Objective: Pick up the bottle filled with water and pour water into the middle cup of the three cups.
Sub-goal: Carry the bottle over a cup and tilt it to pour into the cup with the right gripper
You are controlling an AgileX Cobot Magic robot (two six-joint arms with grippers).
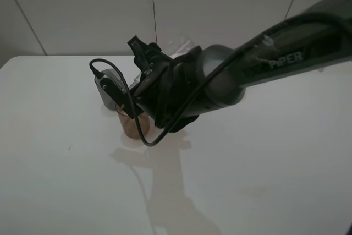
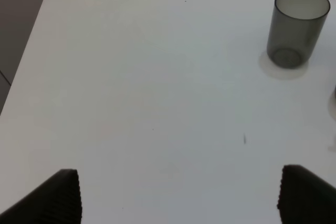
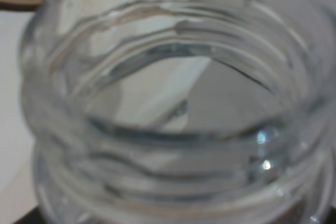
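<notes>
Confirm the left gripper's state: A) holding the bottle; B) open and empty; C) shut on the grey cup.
B: the left gripper is spread wide with only table between its tips; the grey cup stands apart.

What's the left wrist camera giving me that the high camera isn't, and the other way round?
Only the left wrist view: the left gripper, open above the table, and the grey cup unobstructed. Only the high view: the right arm reaching across the middle, covering the top of the brown cup. Both: the grey cup and the white table.
</notes>
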